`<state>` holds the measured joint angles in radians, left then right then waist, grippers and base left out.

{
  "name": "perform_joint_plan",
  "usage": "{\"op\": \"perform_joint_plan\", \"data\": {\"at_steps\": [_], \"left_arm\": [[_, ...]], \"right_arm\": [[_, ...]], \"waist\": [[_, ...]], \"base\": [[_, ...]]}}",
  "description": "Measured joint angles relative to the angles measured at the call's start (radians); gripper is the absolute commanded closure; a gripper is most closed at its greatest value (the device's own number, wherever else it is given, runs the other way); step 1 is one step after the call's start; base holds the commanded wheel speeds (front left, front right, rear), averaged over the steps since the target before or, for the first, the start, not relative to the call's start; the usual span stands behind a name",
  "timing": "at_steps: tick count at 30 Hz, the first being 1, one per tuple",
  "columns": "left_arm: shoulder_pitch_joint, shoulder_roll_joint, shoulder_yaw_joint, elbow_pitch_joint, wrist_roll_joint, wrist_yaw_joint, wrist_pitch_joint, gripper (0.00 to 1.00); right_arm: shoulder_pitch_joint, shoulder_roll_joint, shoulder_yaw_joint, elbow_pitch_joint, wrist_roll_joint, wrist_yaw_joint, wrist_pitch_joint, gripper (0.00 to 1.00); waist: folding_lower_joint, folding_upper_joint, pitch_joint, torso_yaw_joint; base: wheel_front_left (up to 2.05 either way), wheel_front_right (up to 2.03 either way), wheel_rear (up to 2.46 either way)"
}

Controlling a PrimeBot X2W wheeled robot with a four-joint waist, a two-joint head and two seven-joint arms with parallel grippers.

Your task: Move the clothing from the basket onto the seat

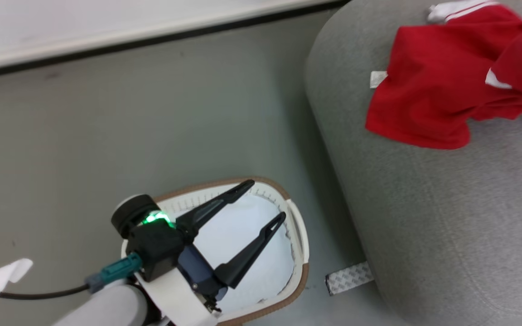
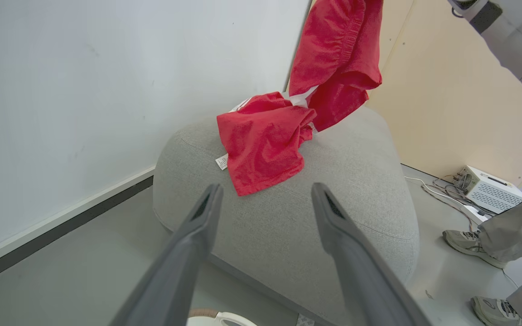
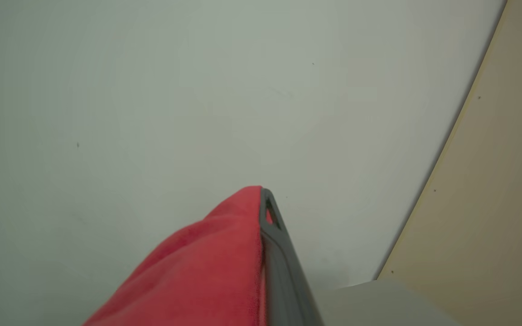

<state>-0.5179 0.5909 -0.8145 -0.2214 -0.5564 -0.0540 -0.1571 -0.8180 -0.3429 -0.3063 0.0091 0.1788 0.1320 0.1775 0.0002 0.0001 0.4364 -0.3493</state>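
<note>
We are looking at a white wall (image 2: 84, 90) that is running along the far side and at a grey floor (image 1: 152, 113) below it. The grey sofa (image 1: 447, 203) is taking up the right of the scene. The white basket (image 1: 305, 267) with its brown rim is standing on the floor near us, just left of the sofa and apart from it, and it is holding a pale pad (image 1: 247, 235). Both pieces of clothing are sitting toward the far end of the sofa. The first garment (image 1: 428, 99) is lying crumpled on top of the sofa and spilling toward its left edge. The second garment (image 2: 338, 54) is hanging in the air above it, with its lower end touching the first garment. The right gripper (image 3: 262, 199) is holding that second garment up: red cloth is draping along the one finger we are seeing and is covering the other, so the fingers are looking closed on the cloth. The left gripper (image 1: 265, 200) is hovering over the basket, pointing toward the sofa, with its two fingers spread wide and gripping nothing. On the right, beyond the sofa, a white box (image 2: 490, 188) with cables is sitting on the floor, and a person's shoes (image 2: 465, 242) are standing near it. A short strip of patterned tape (image 1: 349, 277) is lying between the basket and the sofa, and a small white label (image 1: 377, 79) is sticking out at the first garment's left.
</note>
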Motion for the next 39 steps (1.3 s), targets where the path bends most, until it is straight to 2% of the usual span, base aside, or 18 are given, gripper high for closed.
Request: {"op": "perform_joint_plan", "data": {"at_steps": [9,14,15,19,22,23,24,29,33,39], "left_arm": [[-0.01,0.037,0.001,-0.012,0.006,-0.017,-0.016,0.0],[-0.009,0.049,0.015,-0.009,0.002,-0.017,-0.039,0.0],[-0.008,0.051,0.016,-0.009,0.002,-0.018,-0.043,0.0],[-0.007,0.053,0.02,-0.004,0.001,-0.021,-0.055,0.0],[-0.005,0.05,0.025,-0.002,-0.019,-0.025,-0.057,0.0],[-0.005,0.049,0.025,-0.002,-0.019,-0.025,-0.057,0.0],[-0.005,0.048,0.025,-0.001,-0.019,-0.025,-0.059,0.0],[-0.005,0.024,0.013,0.025,-0.021,-0.023,-0.065,0.0],[0.012,-0.019,0.002,0.07,-0.026,-0.014,-0.075,0.0],[0.052,-0.085,0.001,0.151,-0.042,0.014,-0.091,0.0]], "right_arm": [[0.004,0.065,-0.124,0.226,-0.198,0.0,0.04,1.0],[0.047,0.094,-0.117,0.308,-0.252,0.0,0.033,1.0],[0.059,0.096,-0.106,0.329,-0.258,0.0,0.05,0.96],[0.096,0.116,-0.043,0.406,-0.2,0.0,0.132,0.69],[0.108,0.094,-0.009,0.409,-0.167,0.0,0.168,0.53],[0.11,0.085,-0.002,0.407,-0.153,0.0,0.177,0.16],[0.115,0.079,0.005,0.406,-0.142,0.0,0.184,0.0],[0.133,0.027,0.061,0.407,-0.08,0.0,0.241,0.0],[0.178,-0.026,0.167,0.392,-0.002,0.0,0.303,0.0],[0.25,-0.185,0.335,0.319,0.163,0.0,0.449,0.0]], "waist": [[0.0,-0.0001,0.11,0.074],[0.0,-0.0001,0.152,0.109],[0.0,0.0,0.16,0.114],[0.0,-0.0001,0.18,0.122],[-0.0001,-0.0001,0.176,0.117],[-0.0001,0.0,0.172,0.115],[-0.0001,0.0,0.166,0.113],[-0.0001,-0.0001,0.121,0.104],[-0.0002,0.0,0.058,0.101],[-0.0002,-0.0001,-0.075,0.096]], "base": [[0.0,0.0,0.0],[0.0,0.0,0.0],[0.0,0.0,0.0],[0.0,0.0,0.0],[0.0,0.0,0.0],[0.0,0.0,0.0],[0.0,0.0,0.0],[0.0,0.0,0.0],[0.0,0.0,0.0],[0.0,0.0,0.0]]}}
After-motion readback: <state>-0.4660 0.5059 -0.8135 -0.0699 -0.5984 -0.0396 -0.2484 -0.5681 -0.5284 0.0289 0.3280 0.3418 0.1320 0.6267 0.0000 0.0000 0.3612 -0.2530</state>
